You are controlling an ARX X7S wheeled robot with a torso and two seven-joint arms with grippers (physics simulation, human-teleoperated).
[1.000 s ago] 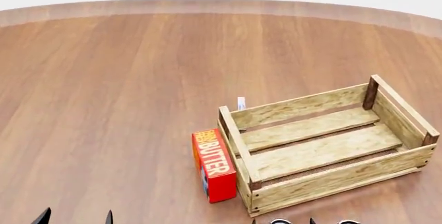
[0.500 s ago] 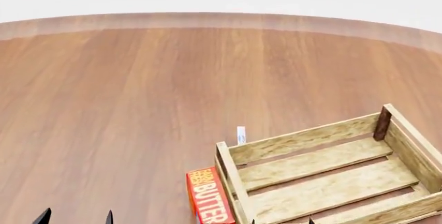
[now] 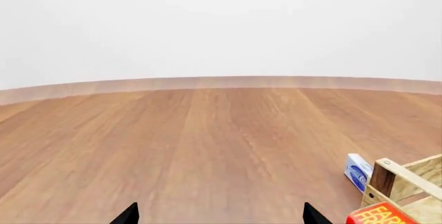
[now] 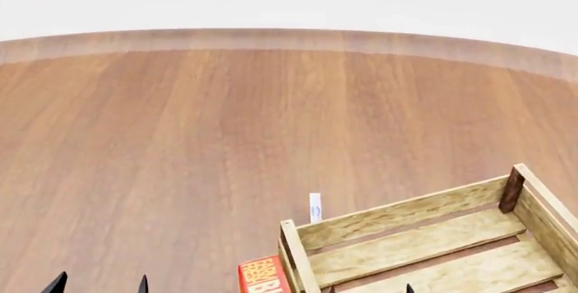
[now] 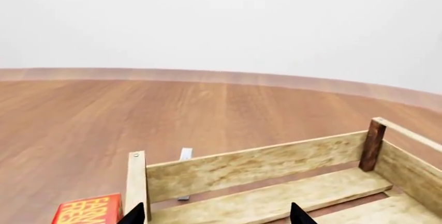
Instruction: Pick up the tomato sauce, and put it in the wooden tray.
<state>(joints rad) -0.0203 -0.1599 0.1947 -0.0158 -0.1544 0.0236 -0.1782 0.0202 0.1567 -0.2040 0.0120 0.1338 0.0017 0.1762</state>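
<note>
No can anywhere in these shots, so I can't say where the sauce is. It's simply out of view in all three cameras, and until it turns up there's nothing to grab.

What does show: the tray [image 4: 424,239] sits on the table [image 4: 181,137] at the near right, right in front of the right arm, with nothing visible on the slats that show (its near part is cut off by the frame edge). That's a handy spot for a drop-off, since the right gripper [image 5: 217,214] already hangs over its near edge. Its two dark tips stand apart with nothing between them, so it's ready to take something.

The left gripper [image 3: 219,214] is off at the near left over bare wood, tips also spread wide and holding nothing. Both arms look parked low and out of the way, I'd guess so the head camera gets a clean look around.

Other stuff: a red butter box [image 4: 262,276] lies touching or just beside the tray's left end, and a small white-and-blue packet [image 4: 315,207] stands on edge just past the tray's far-left corner. Neither is the target.

My read is the job hasn't started, and finding the can comes first.
</note>
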